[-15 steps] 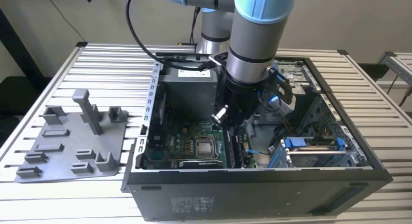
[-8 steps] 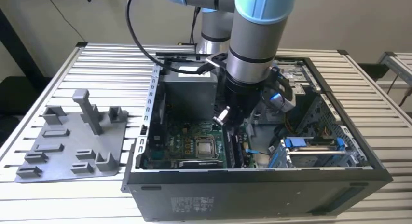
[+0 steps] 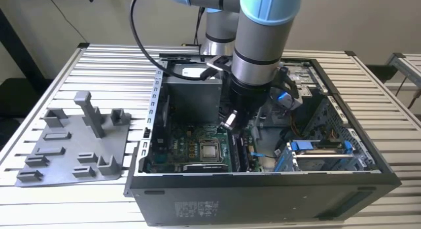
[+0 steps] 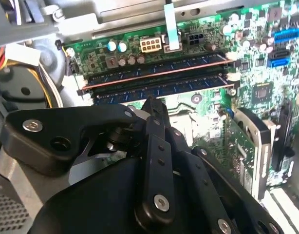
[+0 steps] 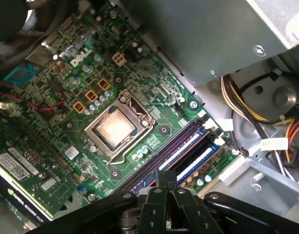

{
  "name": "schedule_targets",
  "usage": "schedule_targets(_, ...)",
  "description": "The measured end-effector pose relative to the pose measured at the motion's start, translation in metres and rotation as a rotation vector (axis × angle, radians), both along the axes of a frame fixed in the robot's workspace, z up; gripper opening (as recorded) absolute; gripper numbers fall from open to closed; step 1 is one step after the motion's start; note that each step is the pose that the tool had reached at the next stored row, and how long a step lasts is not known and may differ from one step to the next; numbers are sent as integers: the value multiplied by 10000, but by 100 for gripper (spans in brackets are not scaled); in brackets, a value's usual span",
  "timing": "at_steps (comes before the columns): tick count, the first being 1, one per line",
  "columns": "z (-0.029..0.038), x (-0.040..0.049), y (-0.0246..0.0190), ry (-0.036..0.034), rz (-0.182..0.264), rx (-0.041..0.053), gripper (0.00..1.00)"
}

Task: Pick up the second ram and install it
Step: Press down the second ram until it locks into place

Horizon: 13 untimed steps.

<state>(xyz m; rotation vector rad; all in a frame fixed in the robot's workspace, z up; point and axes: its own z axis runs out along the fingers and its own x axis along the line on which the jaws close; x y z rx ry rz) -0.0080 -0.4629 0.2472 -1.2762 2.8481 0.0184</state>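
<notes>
Above motherboard slots | black metal pincer (image 4: 152, 105) | flat blue second ram (image 4: 159, 78) seated

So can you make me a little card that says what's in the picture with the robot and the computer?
Place: open computer case lying on a slatted metal table
Robot: one arm reaching down into the case
Gripper: gripper with fingers together, nothing seen between them
Gripper spot: right over the memory slots, beside the processor socket
Ram: two ram sticks seem to sit side by side in the slots; the gripper tip is closest to the one nearer to the socket
Beside the case: grey fixture tray, at the exterior view's left
</notes>
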Motion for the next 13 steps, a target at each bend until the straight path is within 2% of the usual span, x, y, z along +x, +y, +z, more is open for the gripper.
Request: schedule_targets(13, -33, 0, 0, -47, 2356, 47, 11)
